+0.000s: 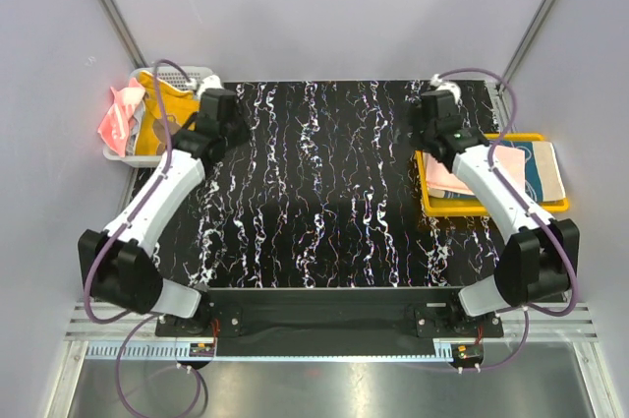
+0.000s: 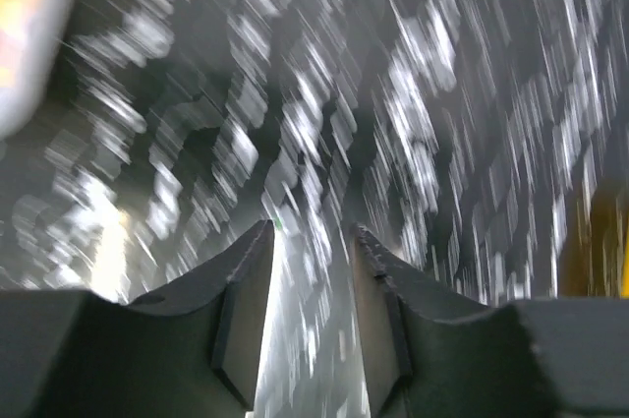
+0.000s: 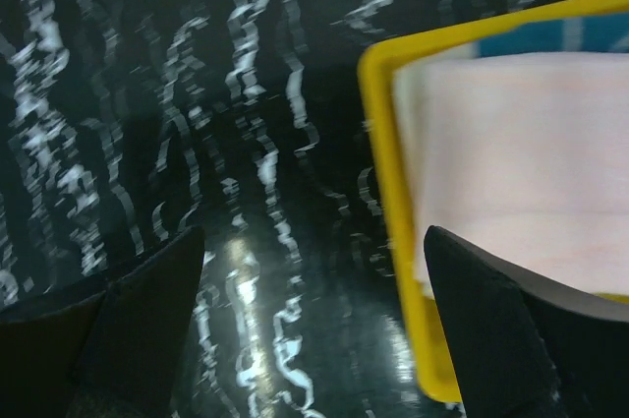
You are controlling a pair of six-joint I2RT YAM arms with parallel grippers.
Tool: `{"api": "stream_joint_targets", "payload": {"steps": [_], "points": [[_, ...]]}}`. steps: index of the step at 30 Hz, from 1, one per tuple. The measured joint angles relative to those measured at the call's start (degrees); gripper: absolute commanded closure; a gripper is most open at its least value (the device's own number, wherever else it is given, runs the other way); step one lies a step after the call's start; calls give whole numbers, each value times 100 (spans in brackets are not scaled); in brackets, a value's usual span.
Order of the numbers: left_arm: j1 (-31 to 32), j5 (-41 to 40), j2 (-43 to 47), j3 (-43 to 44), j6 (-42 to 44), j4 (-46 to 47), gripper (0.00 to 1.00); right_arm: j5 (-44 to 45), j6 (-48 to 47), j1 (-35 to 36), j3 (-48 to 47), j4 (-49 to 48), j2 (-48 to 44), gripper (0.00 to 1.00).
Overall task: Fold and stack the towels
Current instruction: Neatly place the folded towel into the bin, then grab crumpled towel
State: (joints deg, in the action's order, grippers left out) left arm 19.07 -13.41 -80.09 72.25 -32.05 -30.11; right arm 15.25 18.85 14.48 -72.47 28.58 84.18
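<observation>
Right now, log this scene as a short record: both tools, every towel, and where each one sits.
left tool: open, empty, over the table beside the basket
right tool: open wide, empty, above the yellow tray at its edge
tray contents: pale peach towel lying on a teal patterned towel
basket contents: coral pink towel draped over the rim, orange-yellow towel inside
left wrist view: blurred

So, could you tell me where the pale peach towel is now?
The pale peach towel lies in the yellow tray at the table's right side in the top view, atop the teal-patterned towel.
</observation>
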Motion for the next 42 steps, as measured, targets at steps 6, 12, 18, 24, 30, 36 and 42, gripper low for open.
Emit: {"api": "stream_joint_targets", "payload": {"steps": [6, 12, 18, 24, 30, 36, 42], "points": [[-1237, -1060, -1119, 492, -501, 577, 54, -798, 160, 514, 354, -374, 4, 0], [-2122, -1296, -2747, 1091, -793, 785, 51, -1222, 262, 772, 675, -723, -2, 0], [-2754, -1228, -3965, 1974, -802, 883, 49, -1478, 313, 872, 879, -916, -2, 0], [-3152, -1189, -4907, 3191, -748, 914, 49, -1609, 343, 922, 896, -1082, 55, 0], [-3150, -1132, -5477, 3779, -907, 798, 55, -1648, 345, 955, 896, -1126, 238, 0], [-3165, -1045, -5593, 3836, -1196, 643, 67, -1665, 343, 957, 892, -1126, 380, 0], [-3211, -785, -5633, 3926, -1495, 575, 100, -1786, 343, 957, 870, -1134, 446, 0]]}}
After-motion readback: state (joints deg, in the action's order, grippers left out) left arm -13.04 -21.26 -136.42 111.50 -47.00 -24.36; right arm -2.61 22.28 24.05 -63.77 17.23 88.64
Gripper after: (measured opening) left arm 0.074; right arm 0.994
